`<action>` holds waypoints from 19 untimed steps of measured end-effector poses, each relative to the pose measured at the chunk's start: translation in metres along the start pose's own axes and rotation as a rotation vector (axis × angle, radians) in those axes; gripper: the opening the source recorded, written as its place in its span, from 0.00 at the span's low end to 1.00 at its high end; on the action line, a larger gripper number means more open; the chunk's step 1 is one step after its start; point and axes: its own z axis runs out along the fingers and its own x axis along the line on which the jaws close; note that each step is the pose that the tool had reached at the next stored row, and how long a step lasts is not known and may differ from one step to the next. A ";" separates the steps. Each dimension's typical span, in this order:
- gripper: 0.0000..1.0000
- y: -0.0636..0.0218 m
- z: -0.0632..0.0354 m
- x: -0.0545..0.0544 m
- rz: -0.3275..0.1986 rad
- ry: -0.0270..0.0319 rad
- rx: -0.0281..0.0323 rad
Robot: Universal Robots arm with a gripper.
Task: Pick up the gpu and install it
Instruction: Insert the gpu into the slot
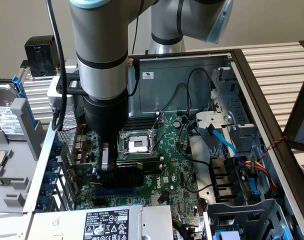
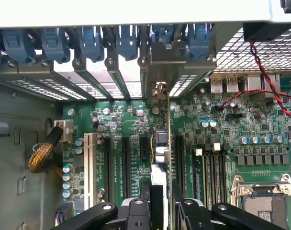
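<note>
Our black gripper clamps the small green, black-heatsinked gpu edge-on over the large green motherboard, at six o'clock from the silver CPU socket in the exterior view. If the gpu is skewed, we judge pressing could flex it.

I read the gpu as a thin green card edge, its bracket dull silver metal, above the motherboard with its matt green face. The case wall looks like matt grey sheet metal, the slot clips smooth blue plastic, and one cable wears rough yellow braid
</note>
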 end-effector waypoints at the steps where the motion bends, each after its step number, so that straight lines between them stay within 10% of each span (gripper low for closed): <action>1: 0.27 0.0000 0.0000 0.000 0.002 -0.0004 0.0000; 19: 0.27 0.0020 0.0013 -0.001 0.010 -0.0020 0.0001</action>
